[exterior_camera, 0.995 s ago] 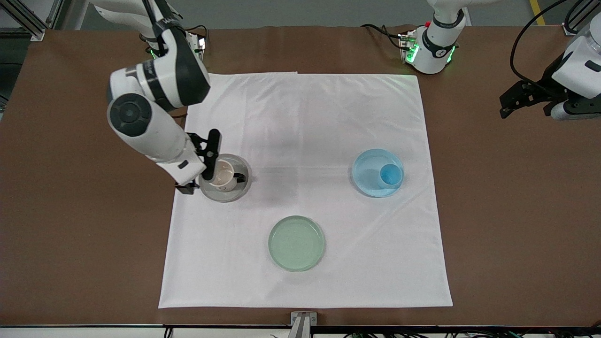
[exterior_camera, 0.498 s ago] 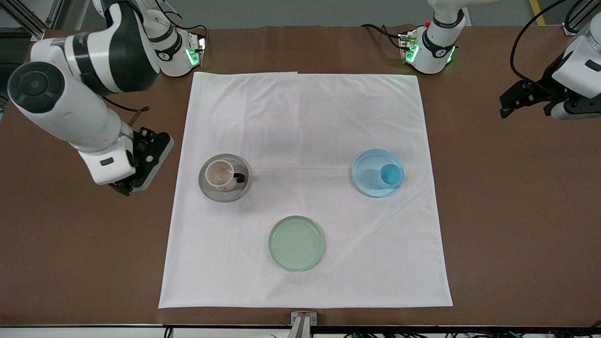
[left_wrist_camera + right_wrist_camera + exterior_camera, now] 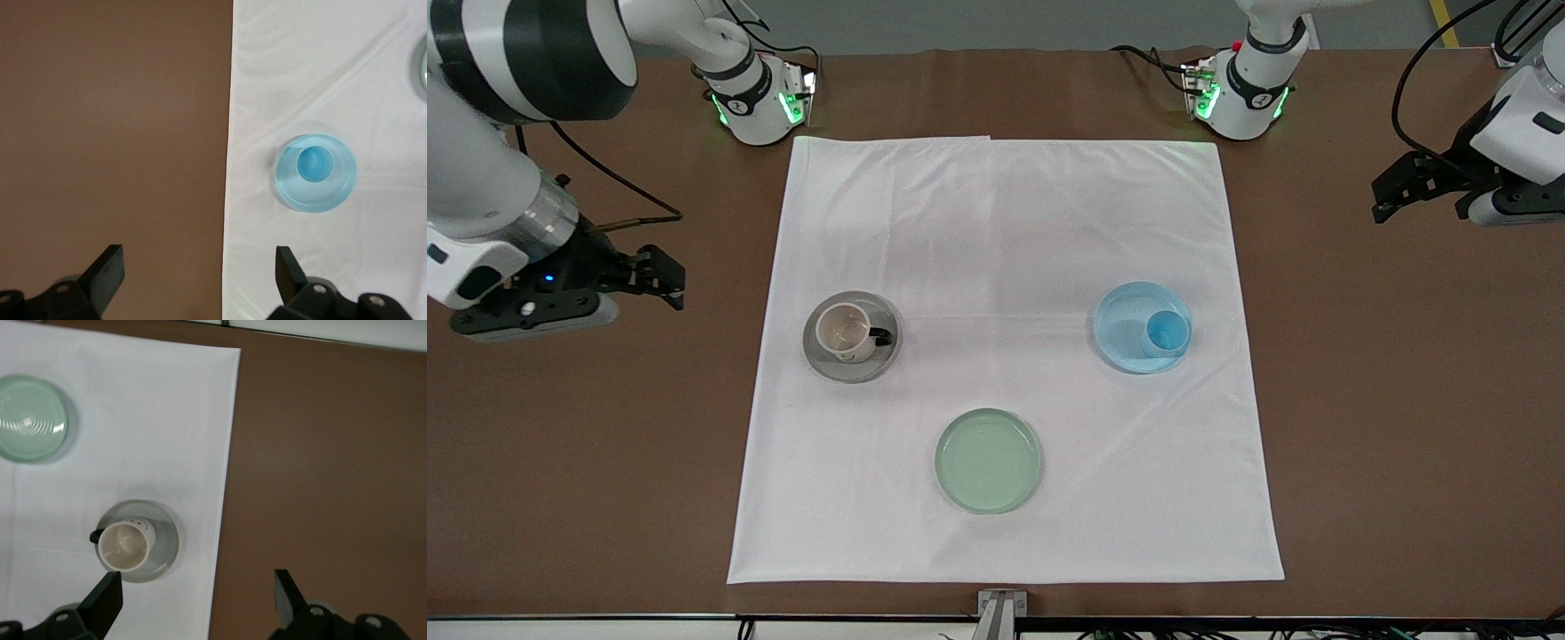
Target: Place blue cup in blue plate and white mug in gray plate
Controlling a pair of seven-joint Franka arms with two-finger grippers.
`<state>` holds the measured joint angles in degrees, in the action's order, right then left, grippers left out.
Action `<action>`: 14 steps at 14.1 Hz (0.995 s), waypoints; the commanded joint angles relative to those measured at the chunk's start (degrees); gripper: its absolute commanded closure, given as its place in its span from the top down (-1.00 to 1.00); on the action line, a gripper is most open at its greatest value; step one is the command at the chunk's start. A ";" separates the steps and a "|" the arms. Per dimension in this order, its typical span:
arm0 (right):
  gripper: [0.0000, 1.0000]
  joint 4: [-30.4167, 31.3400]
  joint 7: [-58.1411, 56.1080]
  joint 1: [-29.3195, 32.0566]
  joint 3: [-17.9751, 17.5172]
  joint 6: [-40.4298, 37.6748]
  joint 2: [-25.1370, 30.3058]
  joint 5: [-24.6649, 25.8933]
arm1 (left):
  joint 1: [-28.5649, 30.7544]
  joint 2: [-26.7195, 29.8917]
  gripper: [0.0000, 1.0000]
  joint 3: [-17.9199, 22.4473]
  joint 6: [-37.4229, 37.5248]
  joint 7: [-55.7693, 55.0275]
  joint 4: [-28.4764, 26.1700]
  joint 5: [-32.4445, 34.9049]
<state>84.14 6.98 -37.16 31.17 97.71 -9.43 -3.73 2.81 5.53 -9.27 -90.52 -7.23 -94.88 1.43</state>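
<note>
The white mug (image 3: 845, 331) stands upright in the gray plate (image 3: 879, 354), its black handle pointing toward the left arm's end. The blue cup (image 3: 1167, 332) stands upright in the blue plate (image 3: 1125, 322). My right gripper (image 3: 673, 283) is open and empty over the bare brown table at the right arm's end, apart from the mug. In the right wrist view its jaws (image 3: 198, 597) stand wide, with the mug (image 3: 127, 545) and gray plate (image 3: 168, 543) off to one side. My left gripper (image 3: 1380, 203) waits open at the left arm's end; its wrist view (image 3: 200, 267) shows the cup (image 3: 314, 164) in the blue plate (image 3: 339, 190).
A pale green plate (image 3: 988, 460) lies on the white cloth (image 3: 1005, 222), nearer the front camera than the other two plates; it also shows in the right wrist view (image 3: 30, 418). Brown tabletop (image 3: 1405, 400) surrounds the cloth.
My right gripper has drawn away from the white mug to the right arm's end of the table, leaving the mug standing in the gray plate. The left arm has not moved.
</note>
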 commanded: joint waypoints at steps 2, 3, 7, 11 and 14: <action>1.00 1.47 13.24 -0.37 1.17 -2.17 4.24 0.83 | 0.18 0.98 1.00 -0.04 -0.01 0.37 0.49 -1.25; 1.00 1.46 11.84 -0.37 1.17 -2.26 5.55 1.00 | 0.18 0.97 1.00 -0.04 -0.01 0.37 0.49 -1.25; 1.00 0.94 4.73 -0.28 2.49 -4.63 8.47 1.27 | 0.18 0.97 1.00 -0.04 0.08 0.28 0.49 -1.25; 1.00 -1.78 1.45 0.95 3.19 -6.65 8.12 2.15 | 0.18 1.15 1.00 -0.04 0.61 0.28 0.40 -1.25; 1.00 -2.49 1.19 9.17 -2.74 -6.92 8.03 1.62 | 0.18 0.89 1.00 -0.04 0.61 0.28 0.40 -1.25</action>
<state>82.46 9.09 -34.52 33.68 91.72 -1.64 -2.22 2.82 5.82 -9.29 -90.44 -7.23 -94.46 1.43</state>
